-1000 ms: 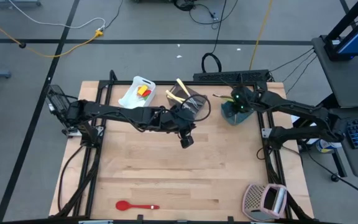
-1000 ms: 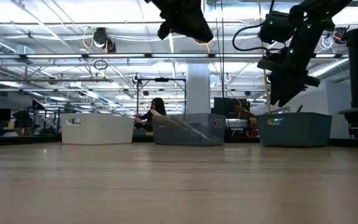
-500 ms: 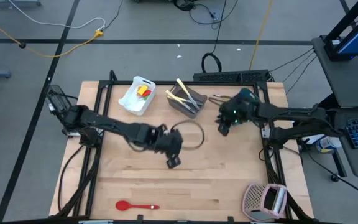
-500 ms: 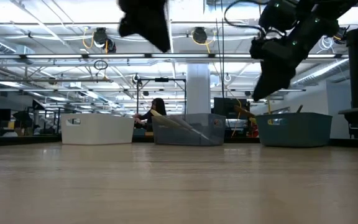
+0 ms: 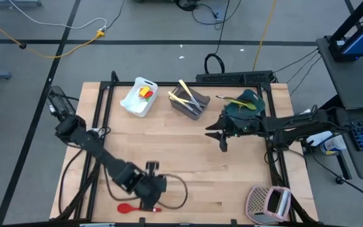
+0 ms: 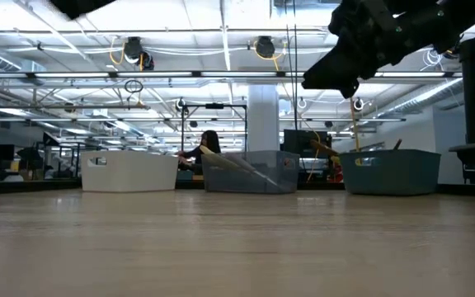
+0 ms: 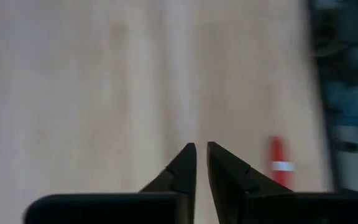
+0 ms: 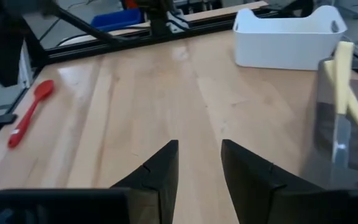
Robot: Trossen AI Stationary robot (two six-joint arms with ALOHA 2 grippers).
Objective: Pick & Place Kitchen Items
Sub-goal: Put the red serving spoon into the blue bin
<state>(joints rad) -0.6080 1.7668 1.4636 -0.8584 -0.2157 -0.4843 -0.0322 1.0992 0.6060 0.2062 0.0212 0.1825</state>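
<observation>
A red spoon (image 5: 137,209) lies flat on the wooden table near its front edge; its handle also shows in the left wrist view (image 7: 278,163) and the whole spoon in the right wrist view (image 8: 32,111). My left gripper (image 5: 150,199) hovers well above the table, to the back of the spoon's handle, fingers shut and empty (image 7: 201,152). My right gripper (image 5: 218,139) is open and empty (image 8: 197,152), above the table between the grey tub (image 5: 190,101) and the teal tub (image 5: 244,108). Cream-handled utensils (image 5: 184,92) stick out of the grey tub. Green utensils (image 5: 249,103) lie in the teal tub.
A white tub (image 5: 137,96) with red and yellow items stands at the back left. A perforated grater with a pink side (image 5: 268,203) lies at the front right corner. The middle of the wooden table (image 5: 188,164) is bare.
My left gripper has swung from beside the grey tub toward the table's near edge and left, and now hangs to the back of the red spoon's handle. My right gripper has left the teal tub, going toward the table's left and near edge. A green utensil now shows in the teal tub.
</observation>
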